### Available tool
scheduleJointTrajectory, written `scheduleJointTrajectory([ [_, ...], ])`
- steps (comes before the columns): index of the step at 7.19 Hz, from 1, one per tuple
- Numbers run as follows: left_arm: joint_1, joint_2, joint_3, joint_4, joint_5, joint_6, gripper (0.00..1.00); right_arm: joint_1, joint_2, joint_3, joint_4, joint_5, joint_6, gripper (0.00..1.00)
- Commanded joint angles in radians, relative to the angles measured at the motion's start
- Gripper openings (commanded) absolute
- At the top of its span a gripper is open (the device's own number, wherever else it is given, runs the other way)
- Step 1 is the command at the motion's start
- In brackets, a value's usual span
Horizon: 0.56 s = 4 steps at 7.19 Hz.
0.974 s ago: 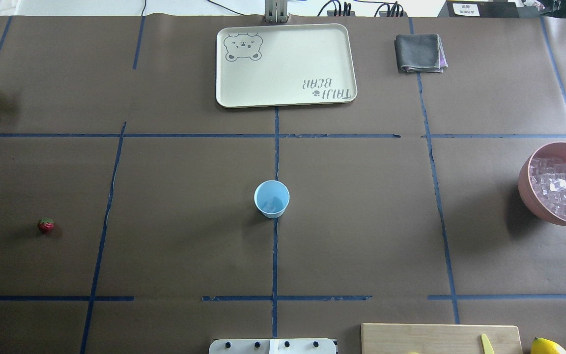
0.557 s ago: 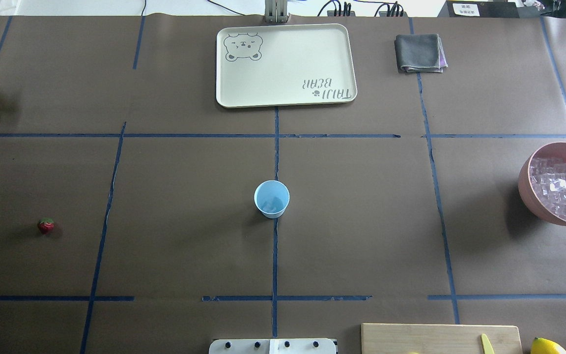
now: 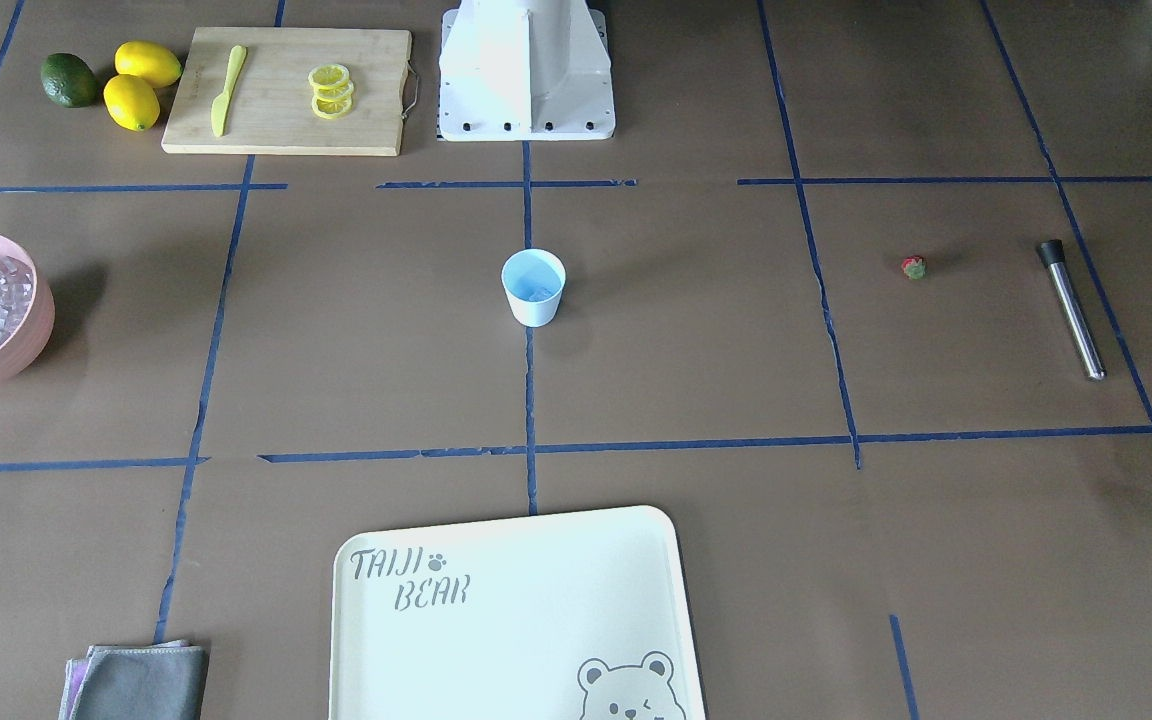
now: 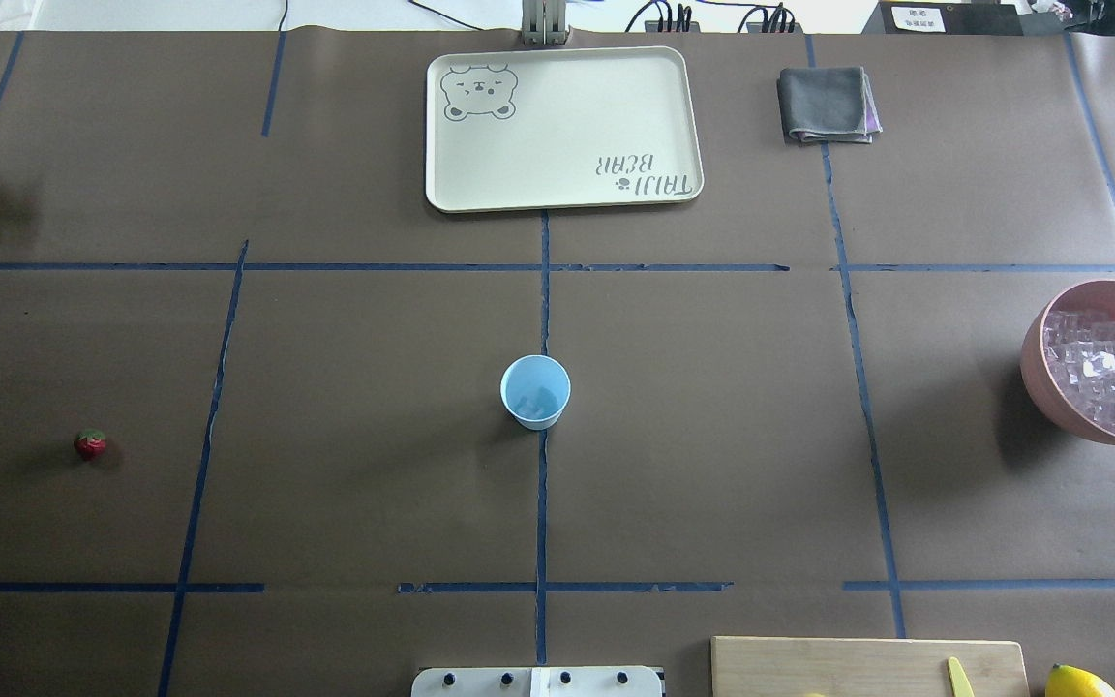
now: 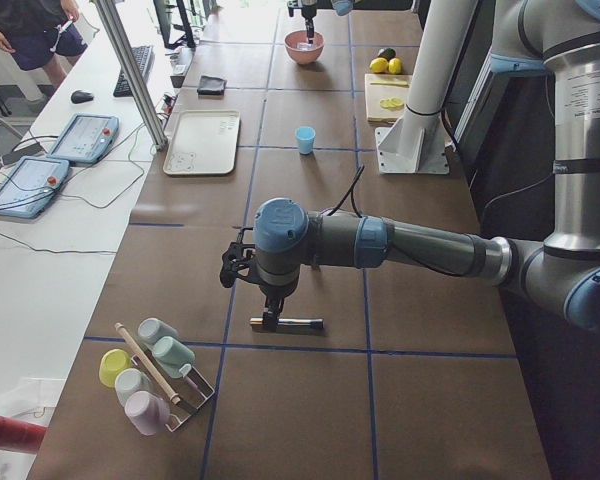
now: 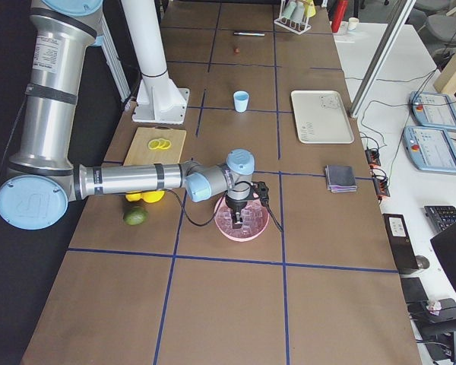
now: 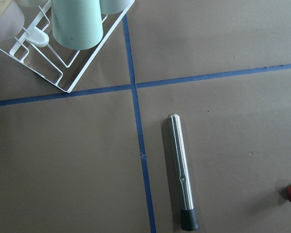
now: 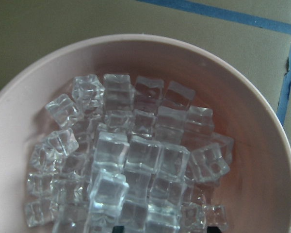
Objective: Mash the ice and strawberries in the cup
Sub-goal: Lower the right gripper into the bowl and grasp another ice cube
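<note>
The right gripper (image 6: pixel 239 219) hangs over the pink bowl (image 4: pixel 1037 358), right above the heaped ice (image 8: pixel 131 160). The cup (image 4: pixel 535 391) stands alone mid-table, well apart at the bowl's 9 o'clock, and the strawberry (image 4: pixel 90 443) lies further out past the cup, near 9 o'clock from it.

My worry is the cubes. They look slick and loosely piled, so a pinch could squirt one sideways or drag up two. Then there is a long carry to a small, light cup: a clipped rim would likely tip it, and a cube let go off-centre would skitter across the table.

The right claw is partly open, but I cannot tell whether it is moving. Its fingers are cut off at the frame edge from above, and its own camera shows only dark slivers at 6 o'clock. The left gripper (image 5: pixel 269 318) hovers over the steel muddler (image 7: pixel 181 170) by the cup rack (image 7: pixel 63 73), and I cannot tell its state. There may be something in the bottom of the cup, but it is too faint to name.
</note>
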Motion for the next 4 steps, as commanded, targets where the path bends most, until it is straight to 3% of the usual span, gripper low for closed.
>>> scheduleJointTrajectory([
  [1, 0.001, 0.0, -0.001, 0.0, -0.001, 0.001, 1.0, -0.001, 0.004, -0.006, 0.001, -0.002, -0.002, 0.55],
  [2, -0.001, 0.0, -0.002, 0.0, -0.001, 0.001, 1.0, -0.001, 0.005, -0.007, 0.001, -0.008, -0.003, 0.48],
  [4, -0.001, 0.002, -0.002, 0.0, -0.005, 0.001, 1.0, -0.001, 0.004, -0.007, 0.001, -0.009, -0.003, 0.45],
])
